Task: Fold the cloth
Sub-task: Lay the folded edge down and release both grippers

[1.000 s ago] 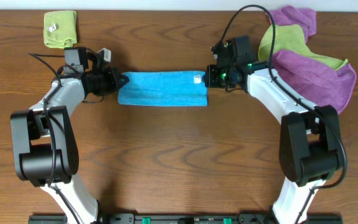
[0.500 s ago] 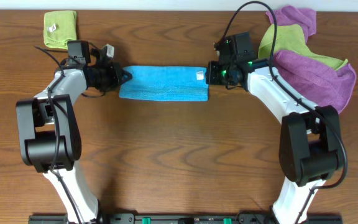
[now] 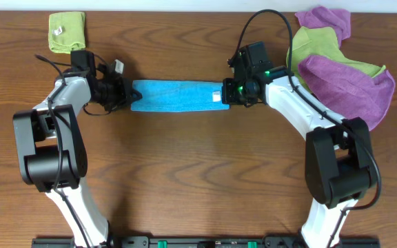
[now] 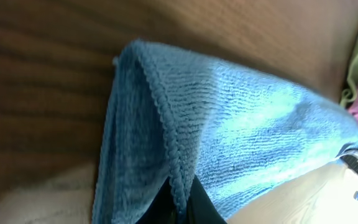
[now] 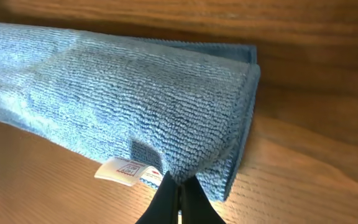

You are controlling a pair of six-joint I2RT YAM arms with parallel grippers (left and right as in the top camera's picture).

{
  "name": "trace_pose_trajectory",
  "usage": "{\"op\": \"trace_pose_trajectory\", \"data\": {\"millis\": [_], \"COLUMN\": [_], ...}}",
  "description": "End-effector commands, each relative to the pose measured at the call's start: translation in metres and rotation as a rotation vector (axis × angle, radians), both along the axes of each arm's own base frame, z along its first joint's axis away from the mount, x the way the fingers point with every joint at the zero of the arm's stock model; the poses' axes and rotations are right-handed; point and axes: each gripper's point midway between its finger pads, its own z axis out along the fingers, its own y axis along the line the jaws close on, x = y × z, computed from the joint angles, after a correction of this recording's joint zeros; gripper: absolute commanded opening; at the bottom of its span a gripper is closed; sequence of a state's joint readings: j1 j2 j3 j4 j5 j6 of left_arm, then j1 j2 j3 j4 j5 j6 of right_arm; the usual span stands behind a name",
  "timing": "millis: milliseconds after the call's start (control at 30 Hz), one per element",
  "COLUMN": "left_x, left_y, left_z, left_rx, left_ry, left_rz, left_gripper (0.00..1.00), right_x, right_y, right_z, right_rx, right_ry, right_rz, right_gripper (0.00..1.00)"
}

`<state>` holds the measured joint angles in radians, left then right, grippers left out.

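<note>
The sky-blue cloth (image 3: 176, 96) is a narrow folded strip stretched between both grippers above the wooden table. My left gripper (image 3: 127, 94) is shut on its left end; the left wrist view shows the stitched hem (image 4: 166, 143) pinched between the fingers (image 4: 180, 211). My right gripper (image 3: 227, 93) is shut on its right end. The right wrist view shows the cloth (image 5: 123, 93) pinched at its edge by the fingers (image 5: 176, 190), with the white tag (image 5: 124, 171) beside them.
A folded lime-green cloth (image 3: 66, 32) lies at the back left. A pile of purple cloths (image 3: 350, 83) and lime-green cloth (image 3: 319, 52) sits at the back right, close behind the right arm. The wooden table (image 3: 198, 179) spreads toward the front.
Both grippers moved the cloth's ends slightly toward the front. The cloth strip went from wider and draped to narrower and taut.
</note>
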<state>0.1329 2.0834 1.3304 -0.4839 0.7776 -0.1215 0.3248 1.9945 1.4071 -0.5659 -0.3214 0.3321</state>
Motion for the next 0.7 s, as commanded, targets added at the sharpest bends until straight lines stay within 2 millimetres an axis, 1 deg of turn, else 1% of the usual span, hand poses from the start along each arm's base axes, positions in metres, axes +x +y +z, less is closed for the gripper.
{"op": "trace_pose_trajectory", "data": {"millis": [0,100,267,533,667], "left_x": [0.002,0.004,0.009,0.010,0.008], "left_y": [0.010,0.011,0.025,0.025,0.021], "left_z": [0.005,0.014,0.029,0.027,0.026], "left_rx": [0.065,0.084,0.179,0.209,0.208], "left_ry": [-0.028,-0.062,-0.109,-0.110,-0.105], "left_rz": [-0.013,-0.025,-0.007,-0.011,-0.020], "left_gripper": [0.06,0.06,0.06,0.06,0.06], "right_x": [0.004,0.005,0.000,0.002,0.004], "right_y": [-0.004,-0.004,-0.004,-0.010,-0.012], "right_z": [0.001,0.001,-0.001,-0.003,-0.003], "right_rx": [-0.032,-0.031,-0.037,-0.073,-0.084], "right_ry": [-0.018,-0.020,-0.002,-0.008,-0.018], "right_rz": [0.000,0.000,0.003,-0.012,-0.017], "right_gripper": [0.01,0.01,0.01,0.01,0.01]}}
